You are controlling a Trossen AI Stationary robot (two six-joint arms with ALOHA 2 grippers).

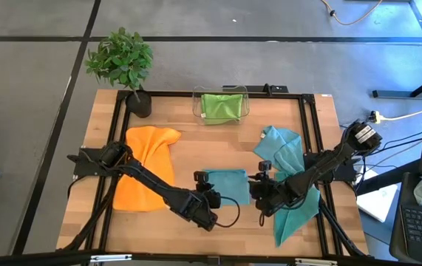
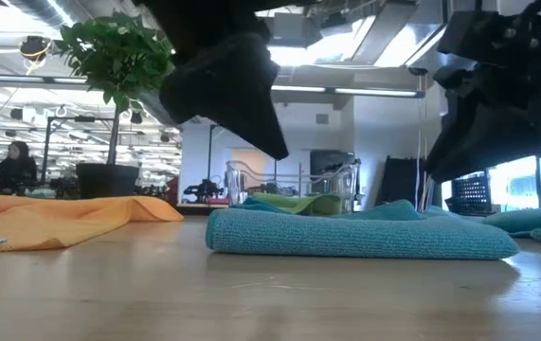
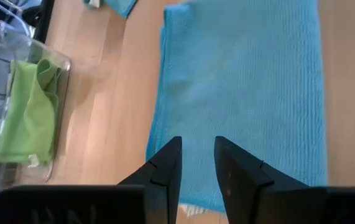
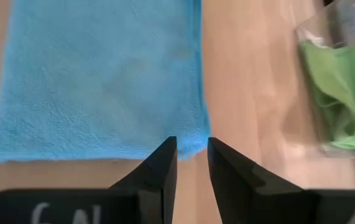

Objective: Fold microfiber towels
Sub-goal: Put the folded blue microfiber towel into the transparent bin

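The folded teal towel [image 2: 360,234] is showing a nubby, matt microfibre pile. The orange towel [image 1: 145,166] is lying as soft, matt cloth. The table [image 1: 188,151] is presenting smooth, pale wood with a faint sheen. The bin [image 3: 3,46] is appearing as clear, glossy plastic, containing a matt lime green towel [image 3: 25,112].

A: What sat on the wooden table [image 1: 196,151]?
B: Orange towel [image 1: 145,166] left, folded teal towel [image 1: 227,183] near-centre, teal pile [image 1: 288,166] right, potted plant [image 1: 126,66] and clear bin [image 1: 222,106] far.
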